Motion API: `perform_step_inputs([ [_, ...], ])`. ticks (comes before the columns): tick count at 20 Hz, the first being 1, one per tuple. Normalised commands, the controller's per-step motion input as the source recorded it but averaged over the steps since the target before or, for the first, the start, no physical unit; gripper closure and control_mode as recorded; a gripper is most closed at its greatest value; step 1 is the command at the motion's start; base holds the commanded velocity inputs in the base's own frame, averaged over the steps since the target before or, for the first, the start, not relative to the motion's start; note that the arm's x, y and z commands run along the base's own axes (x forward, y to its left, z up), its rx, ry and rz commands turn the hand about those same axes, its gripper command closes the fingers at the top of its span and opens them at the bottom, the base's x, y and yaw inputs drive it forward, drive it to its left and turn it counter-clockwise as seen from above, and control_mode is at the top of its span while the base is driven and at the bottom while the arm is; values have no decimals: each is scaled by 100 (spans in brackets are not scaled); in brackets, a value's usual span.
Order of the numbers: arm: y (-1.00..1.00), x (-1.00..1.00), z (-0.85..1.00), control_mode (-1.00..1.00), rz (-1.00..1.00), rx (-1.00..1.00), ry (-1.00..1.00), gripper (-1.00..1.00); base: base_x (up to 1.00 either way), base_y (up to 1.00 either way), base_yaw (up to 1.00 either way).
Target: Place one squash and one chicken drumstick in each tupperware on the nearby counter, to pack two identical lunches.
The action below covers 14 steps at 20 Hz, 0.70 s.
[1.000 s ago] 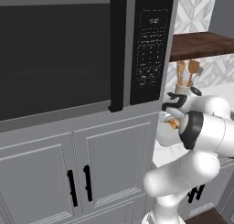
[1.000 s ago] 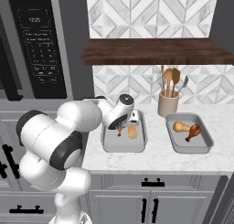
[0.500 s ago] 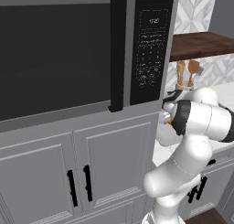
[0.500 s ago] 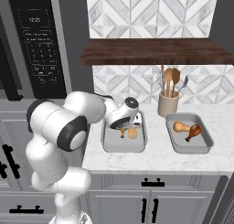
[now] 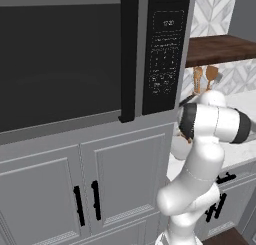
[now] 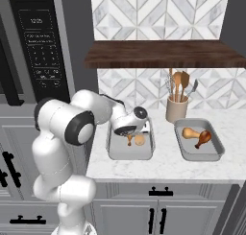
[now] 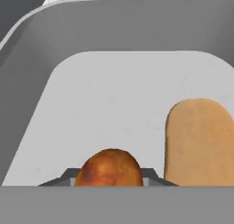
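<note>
Right base view takes in the counter (image 6: 163, 164), white and marbled, above grey panelled cabinets (image 6: 158, 215) with black bar handles; at the left stands a dark microwave (image 6: 29, 42), and a dark brown wooden shelf (image 6: 158, 54) runs above the counter. On the counter sit two grey tupperware trays, apart from each other — the left tupperware (image 6: 117, 150) and the right tupperware (image 6: 218, 150) — with a tan utensil cup (image 6: 176, 109) behind and between them, holding wooden spoons.

The white arm reaches over the left tupperware, and the gripper (image 6: 129, 135) hangs low inside it. Its jaws are clamped on the smaller orange chicken drumstick (image 6: 129, 140), which hangs downward from them over the tray floor. Just beside it, to the right, lies the roundish squash (image 6: 140, 140) on the floor of the same tray.

In the right tupperware rest the elongated squash (image 6: 189, 133) and the dark red-brown drumstick (image 6: 203, 138), side by side and close together.

Hand view looks into the left tray: the orange drumstick's rounded end sits at the bottom between the finger tips, the tan squash lies to its right, and the tray's walls rise around both.
</note>
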Motion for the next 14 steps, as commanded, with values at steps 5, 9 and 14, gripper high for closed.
perform_step_inputs([
  [5, 10, 0, -27, -100, 0, 5, -18, -100, 0, 0, 0],
  [9, 0, 0, 2, -100, 0, 0, 2, -100, 0, 0, 0],
  [14, 0, 0, 22, -100, 0, 0, 2, -100, 0, 0, 0],
])
